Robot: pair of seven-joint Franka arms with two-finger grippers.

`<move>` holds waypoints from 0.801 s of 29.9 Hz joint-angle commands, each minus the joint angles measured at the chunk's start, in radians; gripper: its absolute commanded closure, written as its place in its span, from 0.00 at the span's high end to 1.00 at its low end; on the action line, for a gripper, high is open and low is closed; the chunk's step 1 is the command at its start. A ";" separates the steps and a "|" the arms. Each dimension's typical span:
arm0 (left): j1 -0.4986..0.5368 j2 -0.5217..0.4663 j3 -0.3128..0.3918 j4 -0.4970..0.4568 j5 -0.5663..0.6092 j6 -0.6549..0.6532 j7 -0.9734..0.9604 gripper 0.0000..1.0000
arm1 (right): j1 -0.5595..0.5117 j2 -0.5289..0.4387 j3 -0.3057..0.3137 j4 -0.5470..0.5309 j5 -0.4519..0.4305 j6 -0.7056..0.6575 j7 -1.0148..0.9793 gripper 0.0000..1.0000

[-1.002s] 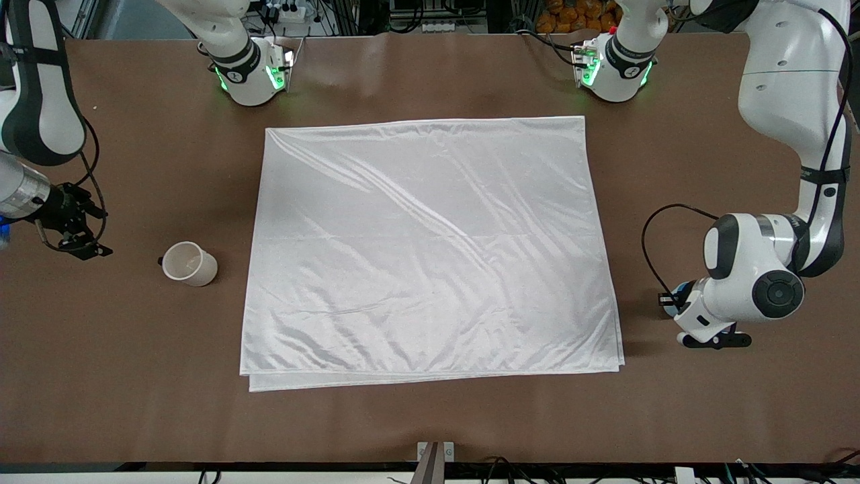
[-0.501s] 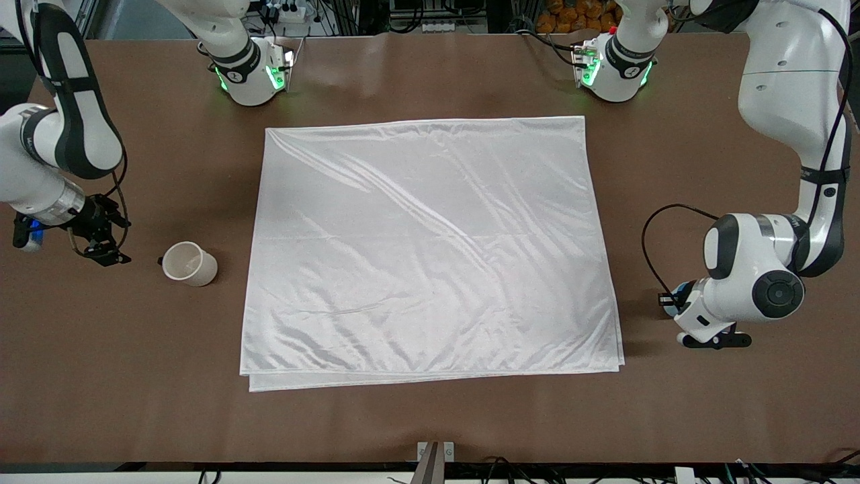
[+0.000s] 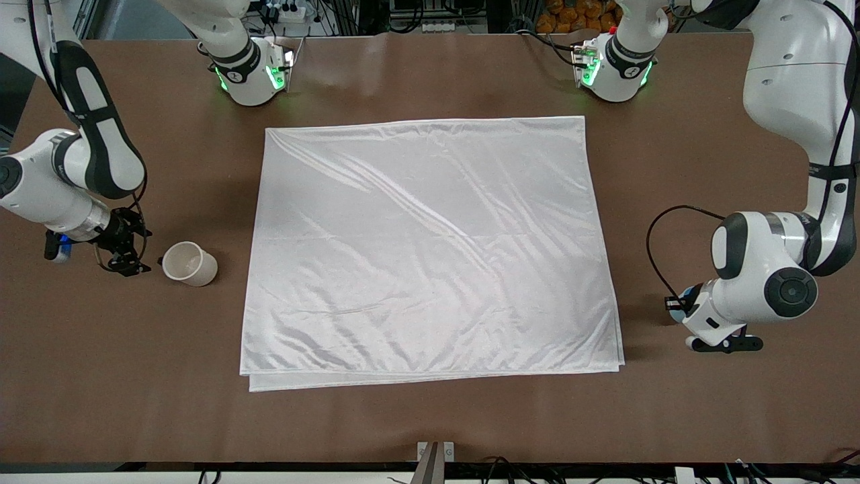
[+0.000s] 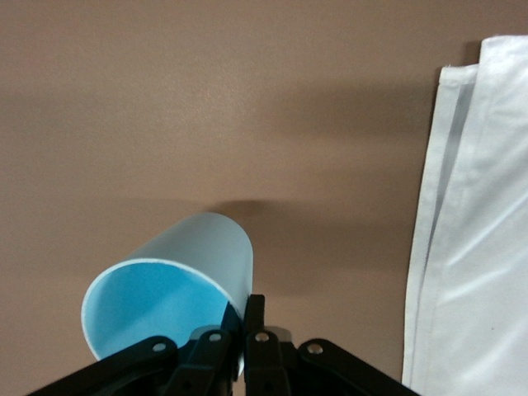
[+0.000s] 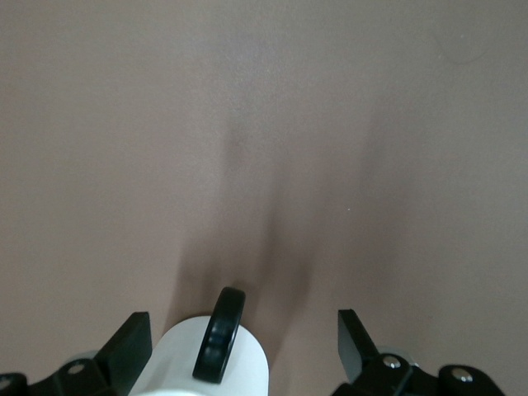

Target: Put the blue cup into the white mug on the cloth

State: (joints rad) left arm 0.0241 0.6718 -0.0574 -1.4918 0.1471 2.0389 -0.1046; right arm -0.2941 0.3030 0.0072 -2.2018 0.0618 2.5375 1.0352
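Observation:
The white mug (image 3: 190, 263) stands on bare table beside the cloth (image 3: 430, 249), toward the right arm's end, its black handle (image 5: 219, 334) facing my right gripper. My right gripper (image 3: 126, 255) is low and open just short of the mug. In the right wrist view the mug (image 5: 247, 367) lies between the spread fingers (image 5: 125, 346), untouched. My left gripper (image 4: 243, 326) is shut on the rim of the blue cup (image 4: 186, 276) and holds it tilted over bare table beside the cloth's edge (image 4: 474, 247). In the front view the left gripper (image 3: 724, 343) shows, and the arm hides part of the cup.
The cloth covers the table's middle, its folded layers showing along the edge nearest the front camera (image 3: 430, 380). Both arm bases (image 3: 252, 74) stand at the table's edge farthest from the camera. Bare brown table (image 3: 121, 376) surrounds the cloth.
My right gripper has come down to just beside the mug's handle. My left arm has shifted slightly away from the cloth with the cup.

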 commanded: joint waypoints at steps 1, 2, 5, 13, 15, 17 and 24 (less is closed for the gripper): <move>0.002 -0.038 -0.001 -0.011 0.022 -0.008 0.010 0.00 | 0.013 0.060 0.005 0.060 0.010 -0.009 0.042 1.00; 0.002 -0.041 -0.001 -0.011 0.022 -0.008 0.010 0.00 | 0.016 0.074 0.004 0.069 0.010 -0.011 0.048 1.00; 0.003 -0.052 -0.001 -0.011 0.022 -0.009 0.008 0.00 | 0.023 0.105 0.005 0.089 0.010 -0.013 0.063 1.00; 0.003 -0.077 -0.001 -0.011 0.020 -0.011 -0.003 0.00 | 0.029 0.130 0.005 0.093 0.010 -0.013 0.069 0.92; 0.003 -0.081 -0.001 -0.011 0.020 -0.012 -0.003 0.00 | 0.029 0.133 0.005 0.093 0.010 -0.013 0.068 0.85; 0.003 -0.096 -0.001 -0.011 0.020 -0.012 -0.003 0.00 | 0.029 0.133 0.005 0.093 0.010 -0.013 0.065 0.76; 0.007 -0.103 -0.001 -0.011 0.020 -0.012 -0.001 0.00 | 0.029 0.133 0.005 0.091 0.009 -0.011 0.060 0.24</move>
State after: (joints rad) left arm 0.0280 0.5926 -0.0574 -1.4905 0.1471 2.0370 -0.1046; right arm -0.2657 0.4264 0.0108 -2.1290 0.0619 2.5353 1.0908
